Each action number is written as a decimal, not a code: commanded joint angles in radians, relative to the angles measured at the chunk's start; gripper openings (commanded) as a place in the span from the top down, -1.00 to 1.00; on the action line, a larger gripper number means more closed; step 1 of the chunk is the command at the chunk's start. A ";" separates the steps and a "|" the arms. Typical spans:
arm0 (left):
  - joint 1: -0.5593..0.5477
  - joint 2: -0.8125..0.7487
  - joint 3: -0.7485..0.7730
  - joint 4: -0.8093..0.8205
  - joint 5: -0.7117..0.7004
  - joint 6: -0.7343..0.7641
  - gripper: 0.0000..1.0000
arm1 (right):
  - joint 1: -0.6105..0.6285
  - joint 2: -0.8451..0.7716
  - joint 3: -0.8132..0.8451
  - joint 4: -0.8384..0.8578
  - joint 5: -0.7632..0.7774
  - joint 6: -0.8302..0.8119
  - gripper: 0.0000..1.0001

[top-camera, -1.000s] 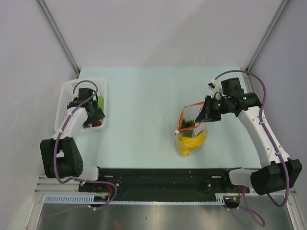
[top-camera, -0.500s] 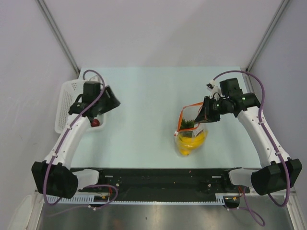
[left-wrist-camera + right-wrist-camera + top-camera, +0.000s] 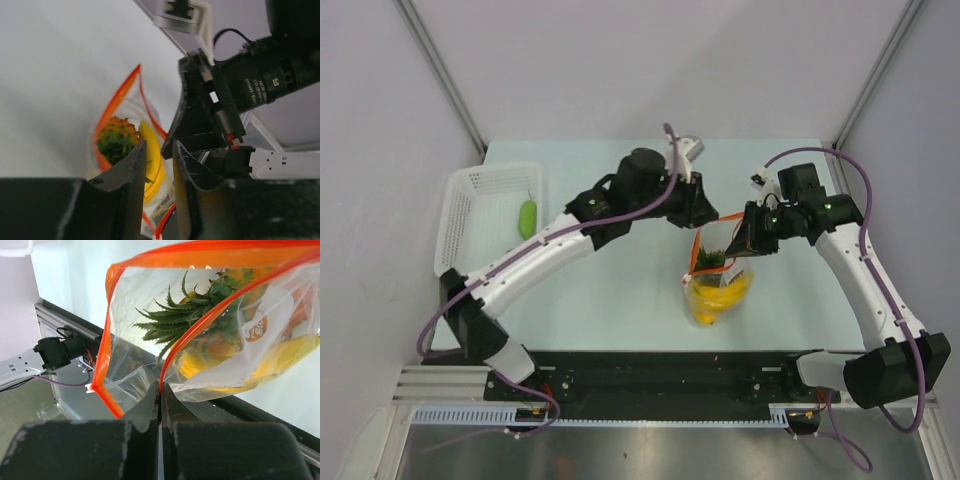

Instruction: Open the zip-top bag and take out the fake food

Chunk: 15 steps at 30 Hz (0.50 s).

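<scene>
The clear zip-top bag (image 3: 722, 275) hangs over the table's right half, its orange-red zip strip (image 3: 200, 255) gaping open. My right gripper (image 3: 160, 390) is shut on the strip's near edge and holds the bag up. Fake food lies inside: a pineapple (image 3: 185, 320) with a green crown and a yellow banana (image 3: 292, 355). My left gripper (image 3: 157, 155) hovers just above the bag's mouth (image 3: 117, 95). Its fingers stand a narrow gap apart with nothing between them. Pineapple (image 3: 116, 140) and banana (image 3: 150, 150) show below them. From above, the left gripper (image 3: 698, 205) sits beside the right gripper (image 3: 745, 240).
A white perforated basket (image 3: 455, 230) stands at the table's left edge with a green toy piece (image 3: 526, 218) in it. The left arm (image 3: 570, 240) stretches diagonally across the table's middle. A black rail (image 3: 650, 370) runs along the near edge.
The left arm swung from the basket at the left across to the bag's mouth, and its jaws narrowed. The right gripper and the bag stayed put.
</scene>
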 commanded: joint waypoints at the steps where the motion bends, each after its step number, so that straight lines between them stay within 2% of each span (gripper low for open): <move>1: -0.072 0.108 0.194 -0.113 -0.001 0.140 0.47 | 0.008 -0.046 0.036 -0.004 0.001 0.009 1.00; 8: -0.140 0.244 0.324 -0.296 -0.070 0.212 0.51 | 0.005 -0.083 0.024 -0.010 0.011 0.018 1.00; 11: -0.160 0.270 0.331 -0.355 -0.160 0.229 0.55 | 0.008 -0.102 0.016 -0.011 0.013 0.026 1.00; 15: -0.164 0.272 0.308 -0.365 -0.199 0.222 0.56 | 0.005 -0.117 0.000 -0.011 0.015 0.027 1.00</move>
